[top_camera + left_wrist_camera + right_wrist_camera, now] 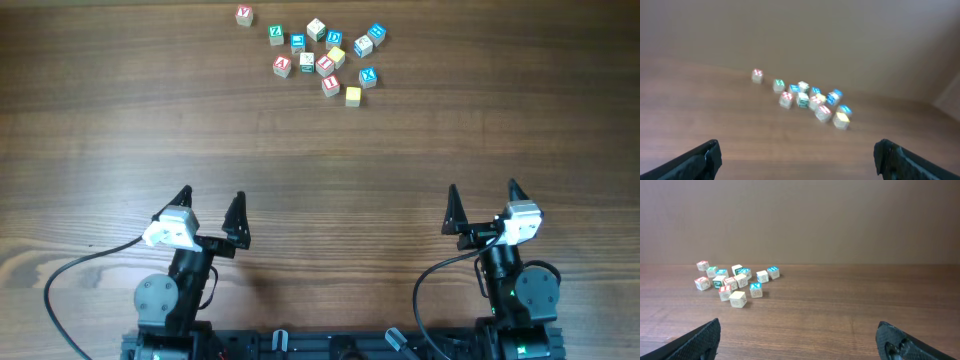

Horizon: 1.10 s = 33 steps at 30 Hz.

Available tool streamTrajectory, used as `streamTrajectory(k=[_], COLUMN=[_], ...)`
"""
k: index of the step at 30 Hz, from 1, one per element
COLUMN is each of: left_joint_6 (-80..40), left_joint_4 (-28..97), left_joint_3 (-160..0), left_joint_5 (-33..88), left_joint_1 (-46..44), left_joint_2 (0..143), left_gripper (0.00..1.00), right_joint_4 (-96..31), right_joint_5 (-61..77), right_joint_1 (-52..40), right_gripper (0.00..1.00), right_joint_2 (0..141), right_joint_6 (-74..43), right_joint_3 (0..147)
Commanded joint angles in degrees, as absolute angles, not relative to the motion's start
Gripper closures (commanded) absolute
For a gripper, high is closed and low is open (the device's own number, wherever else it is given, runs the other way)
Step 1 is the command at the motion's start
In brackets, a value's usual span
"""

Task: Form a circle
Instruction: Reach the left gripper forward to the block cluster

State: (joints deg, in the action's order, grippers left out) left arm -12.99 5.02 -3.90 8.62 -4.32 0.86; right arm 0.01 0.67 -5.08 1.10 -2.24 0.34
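My left gripper (212, 194), lower left of the overhead view: jaws spread wide, nothing between them. My right gripper (482, 186), lower right: same, wide and empty. Both are raised well above the table (320, 150), well apart from the cubes (325, 65). These lie in a loose scatter at top centre, letter colours mixed. One red cube (244, 15) sits apart at the group's upper left. No ring formed yet.
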Motion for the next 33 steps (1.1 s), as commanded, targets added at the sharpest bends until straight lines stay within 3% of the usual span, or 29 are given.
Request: streamTrajectory(k=[1,7,16,20,28,33], left_joint_6=[-17.2,-15.8,-12.2,-12.2,-12.4,-12.4], left_joint_4=[12.9,31.4,66.0,78.8,80.4,65.6], left_joint_3=[-17.6,-49.0,-104.2,-121.7,-124.4,-124.4], left_joint_5=[13.1,13.1,10.7,10.5,10.4,9.1], left_joint_1=[-3.9,-3.9,-3.9,-3.9,-4.0,-4.0], left_joint_2=[3.7,24.4,70.8,88.9,103.1,106.1], left_gripper=[0.00,0.00,0.00,0.00,0.00,0.00], right_joint_4=[0.3,0.3,0.3,0.3,0.3,0.3], right_joint_5=[1.5,1.5,1.5,1.5,1.5,1.5], right_joint_1=[-4.9,-4.8,-4.8,-4.9,-4.9,-4.8], right_gripper=[0.00,0.00,0.00,0.00,0.00,0.00], right_joint_2=[0.5,0.5,0.5,0.5,0.5,0.5], right_joint_6=[-1.9,-1.9,-1.9,-1.9,-1.9,-1.9], right_joint_3=[0.3,0.3,0.3,0.3,0.3,0.3])
